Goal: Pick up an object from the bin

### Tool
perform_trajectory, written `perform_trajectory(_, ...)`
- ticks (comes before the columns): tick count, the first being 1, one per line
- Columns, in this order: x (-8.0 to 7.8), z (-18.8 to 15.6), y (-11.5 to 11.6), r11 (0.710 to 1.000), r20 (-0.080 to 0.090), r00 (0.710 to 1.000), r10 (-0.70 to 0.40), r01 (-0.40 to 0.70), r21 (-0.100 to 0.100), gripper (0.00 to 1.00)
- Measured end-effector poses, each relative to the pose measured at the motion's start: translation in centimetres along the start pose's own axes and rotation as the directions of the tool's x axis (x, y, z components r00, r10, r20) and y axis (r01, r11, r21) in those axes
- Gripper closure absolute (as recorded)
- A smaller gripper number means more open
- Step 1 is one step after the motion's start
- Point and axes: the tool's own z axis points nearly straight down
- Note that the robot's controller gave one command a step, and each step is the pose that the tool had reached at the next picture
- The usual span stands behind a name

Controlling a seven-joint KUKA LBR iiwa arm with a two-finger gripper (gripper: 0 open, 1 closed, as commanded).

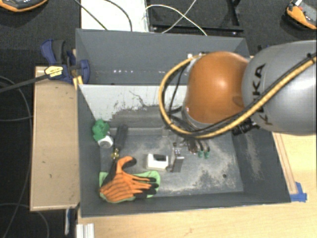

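The arm leans in from the right, its orange-covered wrist bent down over the middle of the bin (223, 176), with the pincer (189, 151) low above the floor. Its opening and any hold cannot be told. Nearest lies an orange-and-black glove (126, 182). Beyond it is a white block (157, 161), and a small dark grey piece (175, 163) sits just beside the pincer. Farther left is a green bottle (101, 132).

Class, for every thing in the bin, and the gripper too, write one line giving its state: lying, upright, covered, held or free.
Orange and black glove: lying flat, spread out, view's lower-left corner.
Green item: mostly covered by the glove.
Green bottle: lying on its side by the left wall.
Dark bar: lying flat beside the bottle.
White block: lying free mid-floor.
Gripper: low beside the white block, holding nothing visible.
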Motion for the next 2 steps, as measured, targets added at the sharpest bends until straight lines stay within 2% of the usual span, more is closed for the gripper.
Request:
perform_trajectory(1,2.0,11.1,6.0,0.956,-0.003,0.956,-0.295,0.295,-0.002,0.00)
perform_trajectory(2,2.4,6.3,6.6,0.966,0.003,0.966,-0.259,0.259,-0.001,0.00)
